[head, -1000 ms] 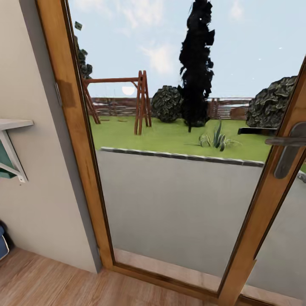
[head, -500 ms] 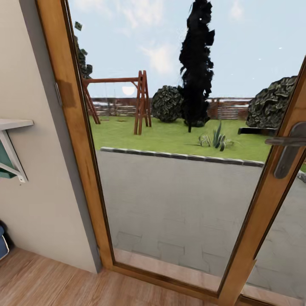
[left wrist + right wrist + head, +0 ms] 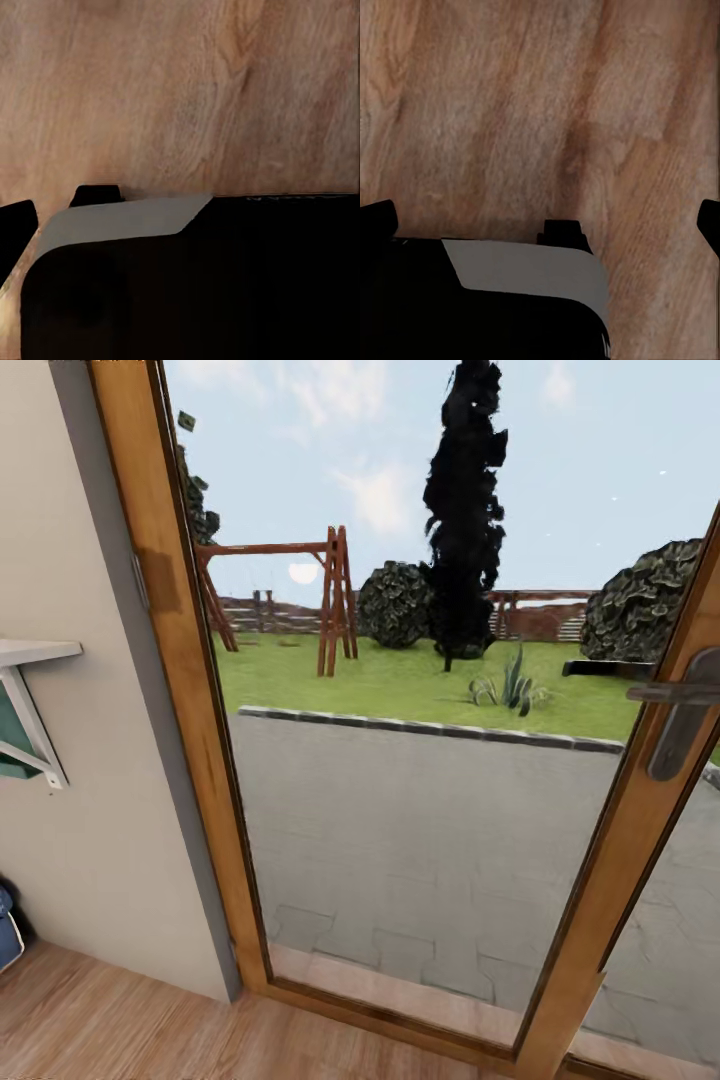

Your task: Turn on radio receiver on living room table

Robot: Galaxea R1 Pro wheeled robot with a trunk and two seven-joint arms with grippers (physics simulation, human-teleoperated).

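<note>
The radio receiver and the table are out of view. In the head view I face a glass door (image 3: 400, 810) with a wooden frame, and a garden lies beyond it. In the left wrist view my left gripper (image 3: 180, 225) hangs over the wood plank floor (image 3: 187, 90); one dark fingertip (image 3: 16, 225) sits at the picture's edge, so it looks open. In the right wrist view my right gripper (image 3: 540, 221) is open and holds nothing. Its fingertips (image 3: 376, 219) stand far apart above the floor (image 3: 547, 97).
A metal door handle (image 3: 682, 710) sits on the right door frame. On the beige wall (image 3: 90, 840) to the left is a white shelf with a bracket (image 3: 30, 740), and a blue object (image 3: 5, 935) lies low by the floor. My dark base (image 3: 195, 300) lies below both wrist cameras.
The head view has shifted very slightly. Nothing in the scene has moved.
</note>
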